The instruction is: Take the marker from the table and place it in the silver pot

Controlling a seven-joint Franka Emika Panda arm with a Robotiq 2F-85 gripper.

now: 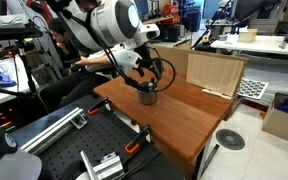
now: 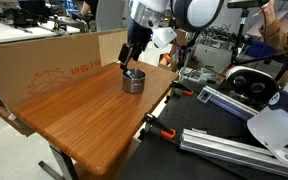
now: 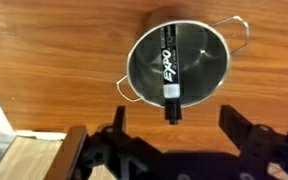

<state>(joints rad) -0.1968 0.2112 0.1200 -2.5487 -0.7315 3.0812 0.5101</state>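
The silver pot point(image 3: 179, 62) stands on the reddish-brown table point(image 3: 64, 70), near its far edge in both exterior views point(image 1: 149, 96) point(image 2: 133, 82). The marker point(image 3: 169, 65), black with a white "EXPO" label, lies in the pot. Its dark end leans over the rim toward my gripper. My gripper point(image 3: 176, 112) is open, its two black fingers wide apart on either side of the marker's end and not touching it. In the exterior views the gripper point(image 1: 144, 82) point(image 2: 131, 62) hangs just above the pot.
A cardboard box point(image 1: 214, 72) point(image 2: 44, 58) stands along the table's back edge. Orange-handled clamps point(image 1: 134, 148) point(image 2: 162, 130) sit at the table's edge near the black robot base plate point(image 1: 74, 150). A person point(image 1: 94, 62) sits behind the arm.
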